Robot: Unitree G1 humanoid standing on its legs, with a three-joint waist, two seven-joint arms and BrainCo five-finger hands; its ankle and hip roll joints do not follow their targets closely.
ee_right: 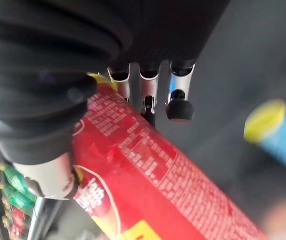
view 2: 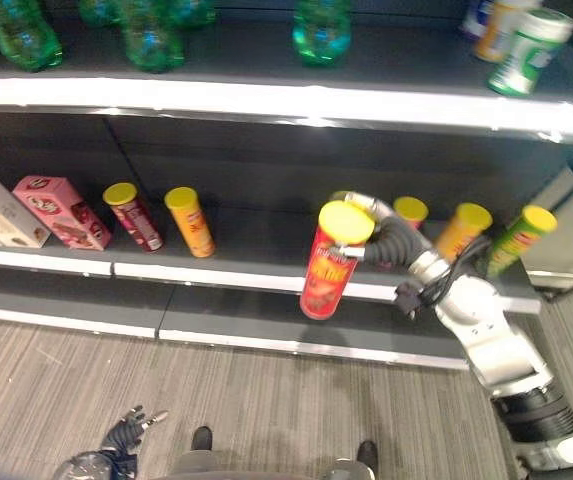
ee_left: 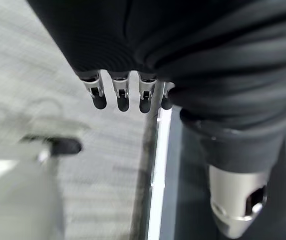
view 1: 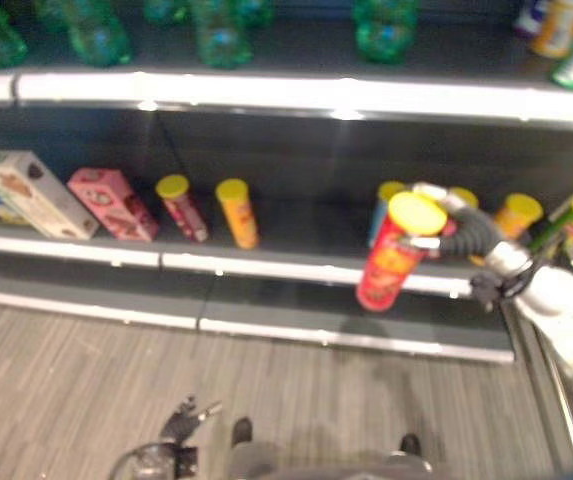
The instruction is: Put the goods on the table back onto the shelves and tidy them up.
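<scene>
Red can (view 2: 330,264) gripped by right hand (view 2: 391,240) before shelf (view 2: 266,280).

Grey wood-grain floor (view 1: 76,390) in front of the shelving; at the far right edge, a pale metal frame (view 2: 566,275) standing beside the shelf end.

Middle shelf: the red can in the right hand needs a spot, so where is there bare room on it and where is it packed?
The widest bare stretch on the middle shelf lies between the orange can and the held red can in the right hand. Crowded: behind and right of that hand, where yellow-lidded cans cluster, and far left by the pink box.
</scene>
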